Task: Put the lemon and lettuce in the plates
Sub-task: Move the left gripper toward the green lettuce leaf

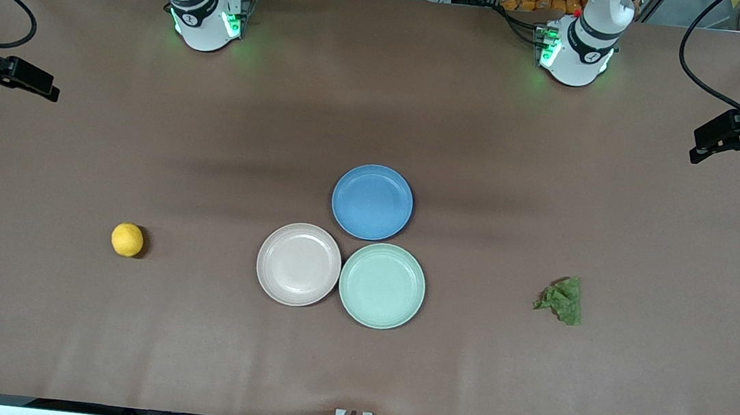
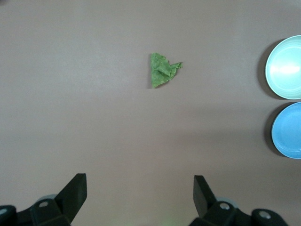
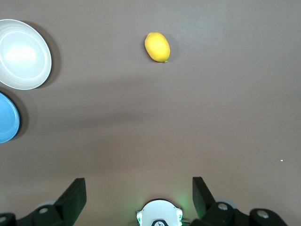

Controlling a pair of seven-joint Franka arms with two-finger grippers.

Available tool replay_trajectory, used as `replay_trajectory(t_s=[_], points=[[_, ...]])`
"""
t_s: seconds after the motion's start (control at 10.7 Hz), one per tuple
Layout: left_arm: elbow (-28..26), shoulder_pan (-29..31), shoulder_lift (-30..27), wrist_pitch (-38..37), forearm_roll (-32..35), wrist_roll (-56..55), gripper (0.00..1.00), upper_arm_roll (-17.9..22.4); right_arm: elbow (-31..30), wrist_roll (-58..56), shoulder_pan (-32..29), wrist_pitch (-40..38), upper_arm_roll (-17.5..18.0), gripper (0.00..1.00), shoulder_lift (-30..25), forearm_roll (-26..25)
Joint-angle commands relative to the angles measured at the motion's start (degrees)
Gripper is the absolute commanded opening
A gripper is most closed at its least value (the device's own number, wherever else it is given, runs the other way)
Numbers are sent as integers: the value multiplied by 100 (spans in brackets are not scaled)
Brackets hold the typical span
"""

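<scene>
Ridged mint plate (image 1: 382, 286) — wrinkly lettuce (image 1: 562, 300) apart

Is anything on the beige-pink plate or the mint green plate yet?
No. The beige-pink plate and mint green plate are bare, nothing hidden. The lemon and lettuce lie on the table.

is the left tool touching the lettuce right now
Apart. The left wrist view shows bare table between the open left tool and the lettuce.

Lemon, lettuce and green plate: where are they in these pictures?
Lemon (image 1: 127, 240): front view, middle of the fruit.
Lettuce (image 1: 562, 300): front view, middle of the leaf.
Green plate (image 1: 382, 286): front view, bare centre of the plate.
</scene>
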Motion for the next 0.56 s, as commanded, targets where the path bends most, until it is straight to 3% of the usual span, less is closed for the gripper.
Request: replay_trajectory(t_s=[0.0, 0.28, 0.47], points=[[70, -5, -18, -92, -31, 19, 100, 3, -2, 28, 7, -92, 73, 100, -153, -97], [114, -13, 130, -75, -13, 237, 100, 29, -28, 11, 7, -92, 74, 100, -172, -141], [70, -66, 603, 204, 57, 202, 100, 12, -28, -7, -19, -92, 65, 100, -172, -141]])
